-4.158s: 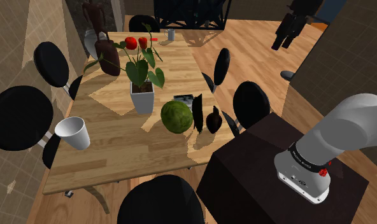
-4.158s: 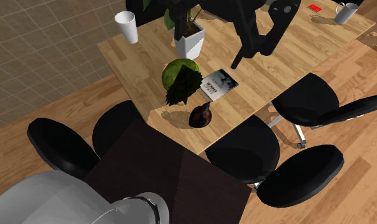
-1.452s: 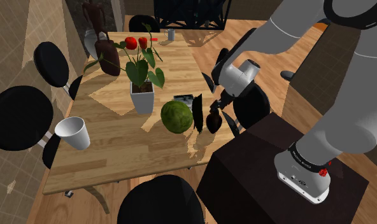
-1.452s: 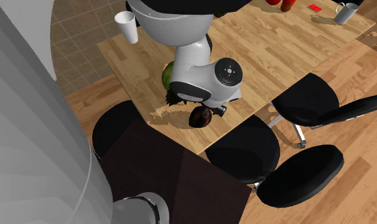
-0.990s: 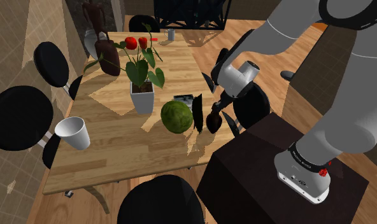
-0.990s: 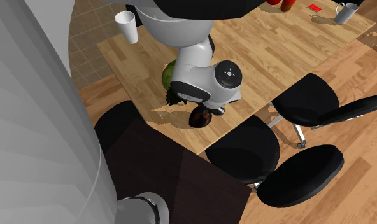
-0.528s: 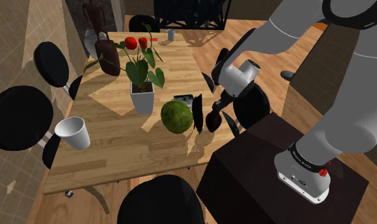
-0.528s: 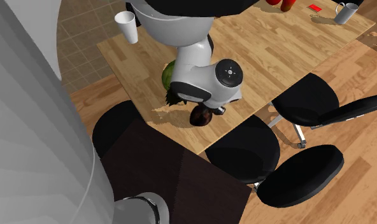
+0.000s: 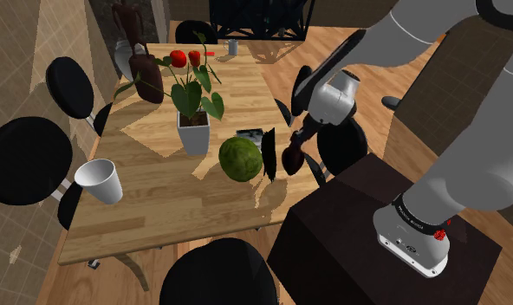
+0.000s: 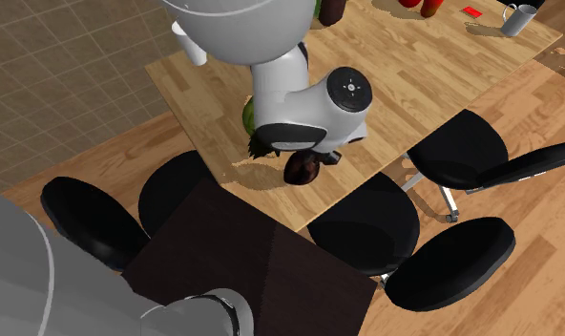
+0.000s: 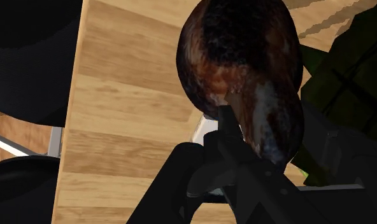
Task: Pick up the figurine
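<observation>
The gripper (image 9: pixel 295 146) pinches the dark brown figurine (image 9: pixel 291 160) at the table (image 9: pixel 159 195) edge nearest the stand (image 9: pixel 367 234), its two black fingers closed on the figurine's narrow upper end. In the wrist view the figurine (image 11: pixel 238 60) runs straight out from the gripper (image 11: pixel 244 140). The rounded bulk lies farthest from the fingers, so its long axis appears to line up with them. Bare wood shows past it.

From the shoulder view the hand comes down steeply from above, with the figurine hanging under it, low over the tabletop. Whether its base touches the wood cannot be told.

A green ball (image 9: pixel 240 158) sits just beside it toward the shoulder view's left. A thin dark leaf (image 9: pixel 268 154) stands between the two, close to the figurine. In the second exterior view the figurine (image 10: pixel 301 169) peeks out from under the white wrist, near the table (image 10: pixel 414 86) corner and above a black chair (image 10: pixel 366 229).

With the load directly below the fingers and neighbours crowding one side, the lift likely wants to go straight up along that shared axis. A sideways drift toward the leaf and ball risks a knock.
</observation>
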{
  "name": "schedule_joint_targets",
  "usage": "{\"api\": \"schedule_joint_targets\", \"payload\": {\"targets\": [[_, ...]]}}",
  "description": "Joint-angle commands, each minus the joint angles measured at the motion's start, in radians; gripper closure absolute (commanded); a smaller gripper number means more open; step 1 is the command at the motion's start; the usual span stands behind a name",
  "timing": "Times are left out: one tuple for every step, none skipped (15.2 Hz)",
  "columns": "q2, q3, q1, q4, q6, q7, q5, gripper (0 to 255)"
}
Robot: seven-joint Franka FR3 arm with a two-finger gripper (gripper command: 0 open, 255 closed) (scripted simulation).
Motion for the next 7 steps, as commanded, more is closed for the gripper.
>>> {"api": "schedule_joint_targets", "payload": {"targets": [[-0.039,-0.027,0.019,-0.022,-0.013,0.070,-0.075,255],[-0.058,-0.040,0.028,-0.031,-0.020,0.104,-0.112,255],[-0.076,-0.052,0.035,-0.040,-0.027,0.138,-0.150,255],[-0.095,-0.065,0.042,-0.049,-0.034,0.171,-0.188,255],[-0.114,-0.076,0.048,-0.057,-0.042,0.205,-0.226,255],[-0.116,-0.078,0.049,-0.058,-0.043,0.210,-0.232,255],[-0.116,-0.078,0.049,-0.058,-0.043,0.210,-0.232,255]]}}
